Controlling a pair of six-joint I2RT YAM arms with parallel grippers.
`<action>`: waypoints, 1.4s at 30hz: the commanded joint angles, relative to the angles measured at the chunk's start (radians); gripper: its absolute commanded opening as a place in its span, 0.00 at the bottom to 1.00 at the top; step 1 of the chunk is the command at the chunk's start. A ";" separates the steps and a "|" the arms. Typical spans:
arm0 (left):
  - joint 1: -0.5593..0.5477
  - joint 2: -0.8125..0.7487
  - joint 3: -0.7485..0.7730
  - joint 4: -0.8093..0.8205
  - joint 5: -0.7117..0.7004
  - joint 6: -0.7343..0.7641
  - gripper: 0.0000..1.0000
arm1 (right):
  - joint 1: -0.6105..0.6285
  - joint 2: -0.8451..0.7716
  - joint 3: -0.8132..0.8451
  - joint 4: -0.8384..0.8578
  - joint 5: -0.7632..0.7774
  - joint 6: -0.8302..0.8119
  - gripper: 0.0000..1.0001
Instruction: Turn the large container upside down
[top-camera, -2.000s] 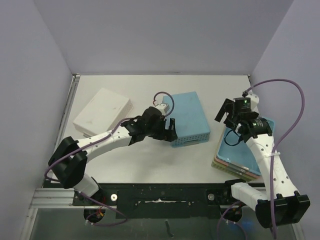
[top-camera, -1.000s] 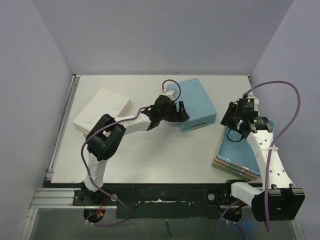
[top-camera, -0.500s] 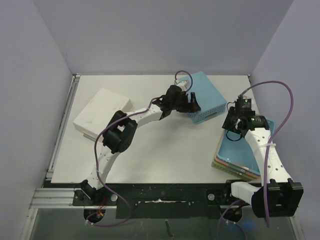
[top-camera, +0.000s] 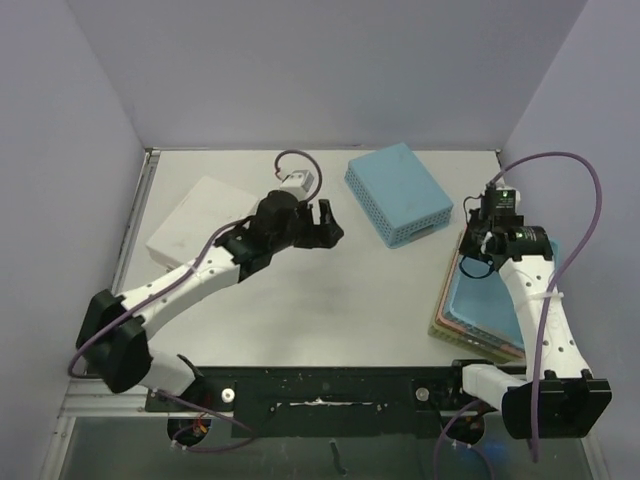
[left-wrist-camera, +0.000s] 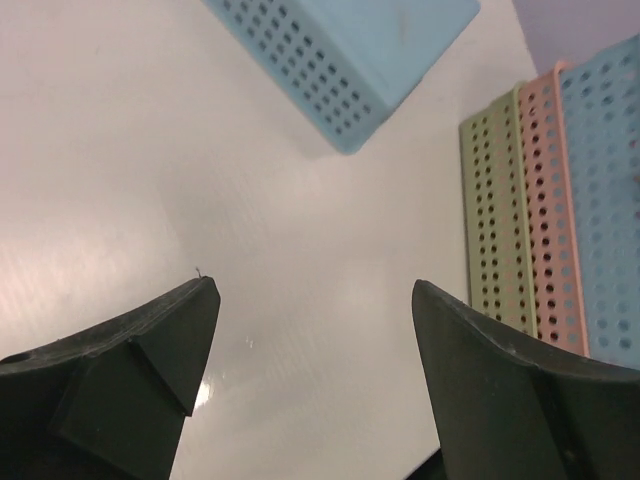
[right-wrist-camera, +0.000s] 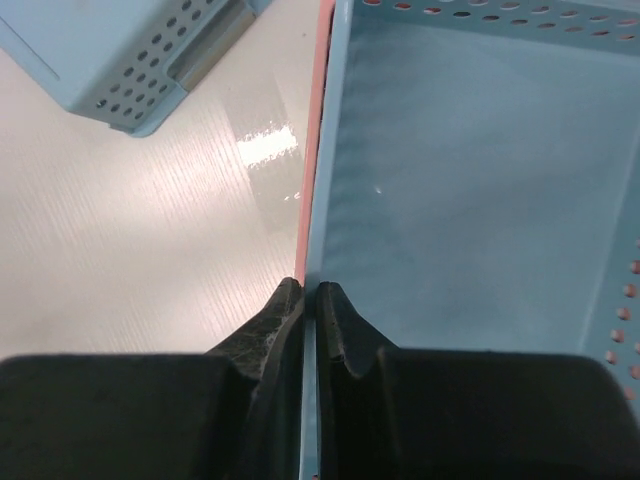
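Blue and big, the top tray sits open side up on a pink tray, at 4 o'clock on the table; its long side runs about 12 to 6; the right claw is pinched tight on its left wall near the far corner, so the tray spreads to 3 o'clock of it; this arm is nearer; the left claw gapes wide, holds nothing, well apart at 9 o'clock; a small blue basket lies bottom up at 2 o'clock on the table.

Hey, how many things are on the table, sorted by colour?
Blue baskets: 2
Pink basket: 1
Green basket: 1
White box: 1
Total: 5
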 joint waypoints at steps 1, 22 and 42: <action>-0.018 -0.206 -0.197 -0.217 -0.151 -0.150 0.80 | -0.007 -0.069 0.178 -0.044 0.046 -0.049 0.00; 0.584 -0.450 -0.231 -0.423 0.062 -0.135 0.82 | 0.481 0.105 0.521 0.266 -0.289 0.162 0.00; 0.660 -0.552 -0.181 -0.527 0.075 -0.030 0.82 | 0.364 0.260 -0.176 1.179 -0.702 0.836 0.00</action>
